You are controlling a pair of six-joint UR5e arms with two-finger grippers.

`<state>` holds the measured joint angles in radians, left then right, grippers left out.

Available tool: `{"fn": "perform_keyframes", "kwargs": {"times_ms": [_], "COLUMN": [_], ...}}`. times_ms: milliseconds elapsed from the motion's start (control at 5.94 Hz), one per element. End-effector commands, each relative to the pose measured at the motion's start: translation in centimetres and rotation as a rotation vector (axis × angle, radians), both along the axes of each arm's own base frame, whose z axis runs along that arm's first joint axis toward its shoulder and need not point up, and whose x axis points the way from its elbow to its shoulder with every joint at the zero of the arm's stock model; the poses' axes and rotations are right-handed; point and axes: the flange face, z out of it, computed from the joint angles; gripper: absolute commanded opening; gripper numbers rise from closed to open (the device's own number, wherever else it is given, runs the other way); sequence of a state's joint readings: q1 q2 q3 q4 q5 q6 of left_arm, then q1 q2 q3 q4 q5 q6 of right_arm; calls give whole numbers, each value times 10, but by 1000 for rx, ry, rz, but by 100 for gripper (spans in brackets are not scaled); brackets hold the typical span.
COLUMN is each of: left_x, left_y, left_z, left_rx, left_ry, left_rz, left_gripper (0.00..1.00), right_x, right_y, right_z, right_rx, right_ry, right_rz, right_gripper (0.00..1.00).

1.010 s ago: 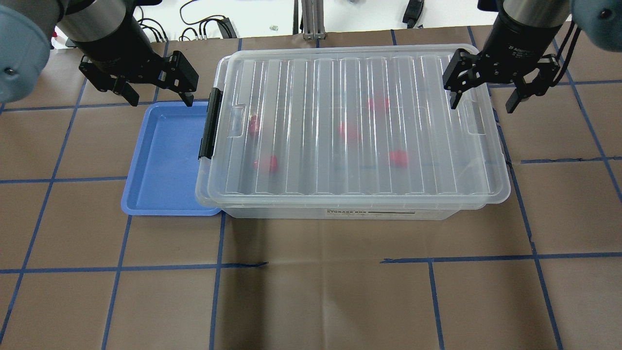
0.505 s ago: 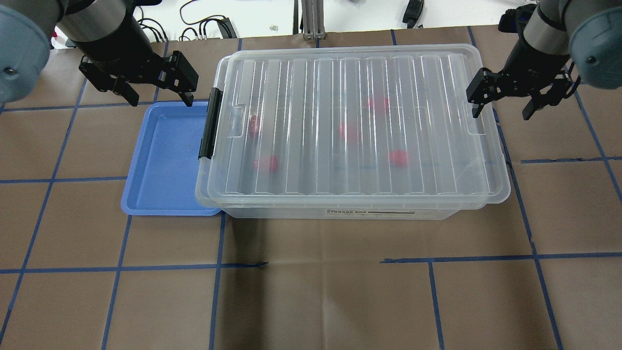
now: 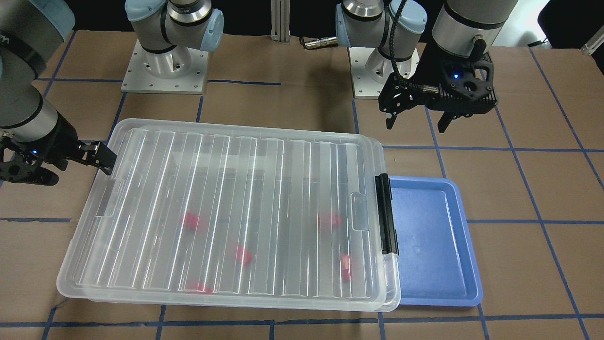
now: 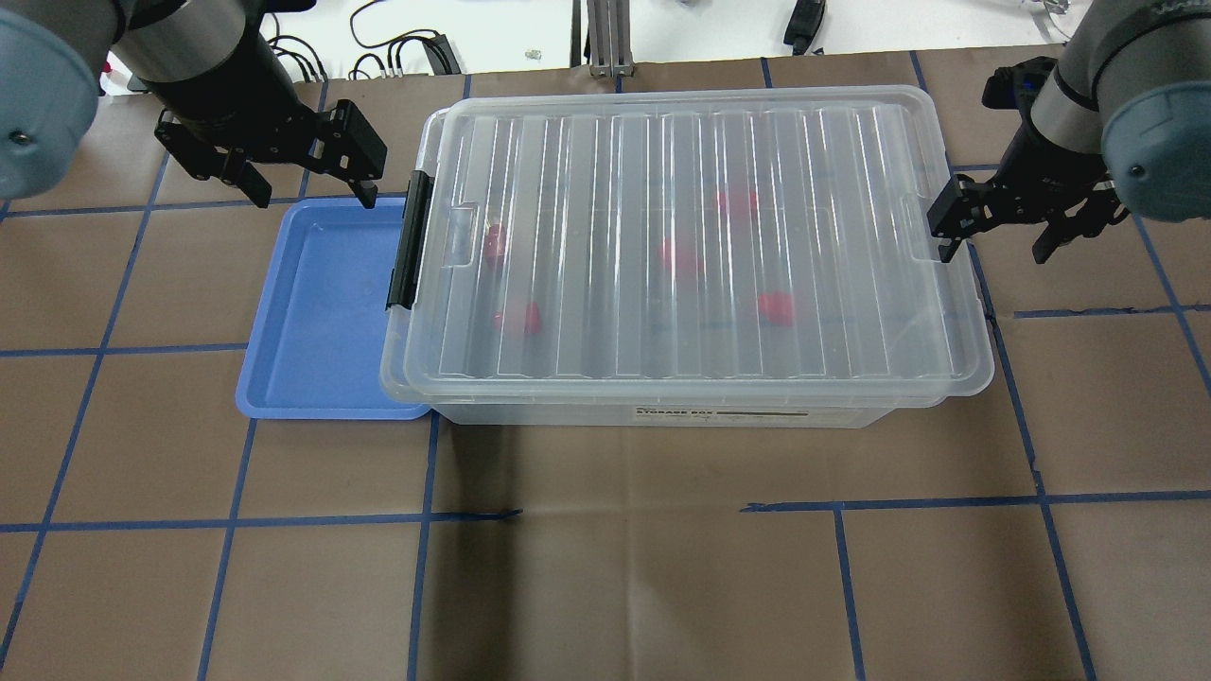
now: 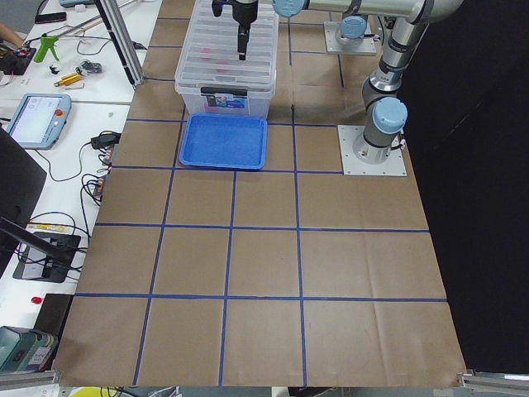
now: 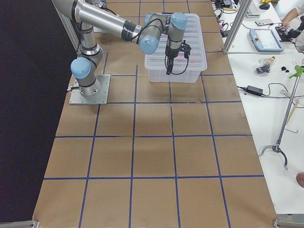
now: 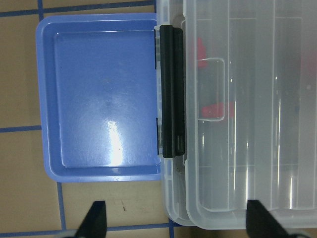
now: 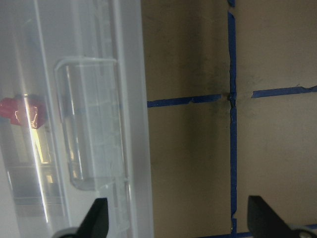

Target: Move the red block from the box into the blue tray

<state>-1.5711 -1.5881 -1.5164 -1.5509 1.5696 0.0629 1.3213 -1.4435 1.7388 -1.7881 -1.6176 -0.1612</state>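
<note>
The clear box (image 4: 681,246) stands in the middle of the table with its ribbed lid on and a black latch (image 4: 410,241) on its left end. Several red blocks, such as one (image 4: 518,319), show blurred through the lid. The blue tray (image 4: 322,312) lies empty against the box's left end. My left gripper (image 4: 314,194) is open and empty above the tray's far edge; its wrist view shows the tray (image 7: 104,99) and the latch (image 7: 172,91). My right gripper (image 4: 991,248) is open and empty at the box's right end, one finger at the lid's rim (image 8: 94,124).
Brown paper with a blue tape grid (image 4: 426,515) covers the table. Both robot bases (image 3: 165,71) stand on the near side of the box. Cables (image 4: 397,57) lie past the far edge. Operators' benches with tools (image 5: 37,107) flank the table's far side.
My right gripper has moved right and lower, from above the lid's right far corner to the box's right end. The left gripper, box and tray have not moved.
</note>
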Motion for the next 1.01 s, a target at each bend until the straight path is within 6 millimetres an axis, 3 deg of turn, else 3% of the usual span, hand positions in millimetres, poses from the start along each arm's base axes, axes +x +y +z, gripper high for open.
{"fn": "perform_keyframes", "kwargs": {"times_ms": [0, 505, 842], "left_x": [0, 0, 0], "left_y": [1, 0, 0], "left_z": [-7, -8, -7], "left_rx": [5, 5, 3], "left_ry": [-3, 5, -3], "left_rz": [-1, 2, 2], "left_gripper": [98, 98, 98], "right_x": [-2, -14, -55], "right_y": [1, 0, 2], "right_z": [-11, -18, -18], "right_rx": [22, 38, 39], "right_ry": [-1, -2, -14], "right_rz": [4, 48, 72], "right_gripper": [100, 100, 100]}}
